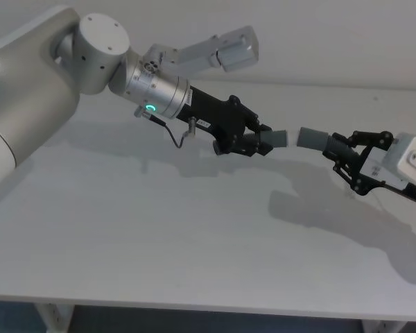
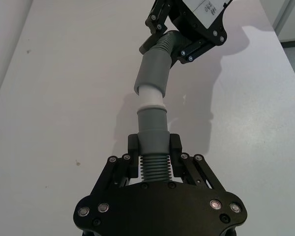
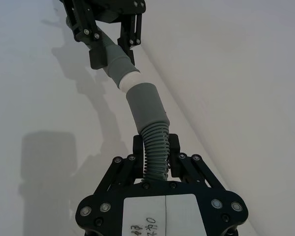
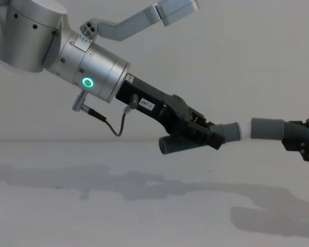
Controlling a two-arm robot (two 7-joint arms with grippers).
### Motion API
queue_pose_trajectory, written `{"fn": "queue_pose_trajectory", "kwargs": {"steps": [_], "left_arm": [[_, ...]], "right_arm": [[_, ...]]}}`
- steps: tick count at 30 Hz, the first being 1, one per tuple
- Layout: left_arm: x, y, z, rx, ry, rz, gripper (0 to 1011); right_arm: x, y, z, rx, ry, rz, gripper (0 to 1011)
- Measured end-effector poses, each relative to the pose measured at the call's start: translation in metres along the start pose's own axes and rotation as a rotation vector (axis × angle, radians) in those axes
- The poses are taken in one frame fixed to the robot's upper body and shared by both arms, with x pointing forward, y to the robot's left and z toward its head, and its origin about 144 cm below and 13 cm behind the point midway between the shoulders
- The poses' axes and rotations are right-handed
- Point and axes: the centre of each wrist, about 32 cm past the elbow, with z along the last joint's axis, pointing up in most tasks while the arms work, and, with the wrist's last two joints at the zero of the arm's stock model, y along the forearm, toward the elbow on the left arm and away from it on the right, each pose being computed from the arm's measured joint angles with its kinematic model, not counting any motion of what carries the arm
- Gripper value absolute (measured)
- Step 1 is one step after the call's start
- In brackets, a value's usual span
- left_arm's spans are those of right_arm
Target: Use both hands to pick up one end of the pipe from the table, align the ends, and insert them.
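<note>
Jaws, left: clamped on the ribbed stretch of one pipe piece (image 2: 152,132); you hold it with the left gripper (image 1: 253,144) in the air above the surface (image 1: 159,229), the arm reaching in from the left with its green ring lit.
Jaws, right: closed around the corrugated stretch of the other pipe piece (image 3: 146,105); your right gripper (image 1: 351,154) comes in from the right, at about the same height.
Where the pipe is: both pieces are lifted off the surface and meet between the two grippers, mouth to mouth.
Ends: the pale tip (image 2: 150,98) of the left-hand piece points into the wider grey socket (image 4: 268,128) of the right-hand piece. In the wrist views the tip looks just entered at the socket's mouth, with most of the pale band still showing.
Alignment: the two pieces stand at a slight angle to each other in the left wrist view, so the axes look not quite in line.
Step in hand: I judge this to be the insertion, barely begun.
Next move calls for: straighten the two axes first, then push the grippers toward each other along that line until the pale band is swallowed. Keep both grips firm so neither piece slides back.
</note>
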Motion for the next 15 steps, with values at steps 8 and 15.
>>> {"fn": "queue_pose_trajectory", "kwargs": {"steps": [8, 15], "left_arm": [[-0.0001, 0.0, 0.0005, 0.0, 0.002, 0.002, 354], [-0.0002, -0.0001, 0.0007, -0.001, 0.002, 0.003, 354]], "right_arm": [[0.0003, 0.0004, -0.0003, 0.001, 0.0, 0.003, 281], [0.0004, 0.0006, -0.0004, 0.002, 0.0, 0.004, 281]]}}
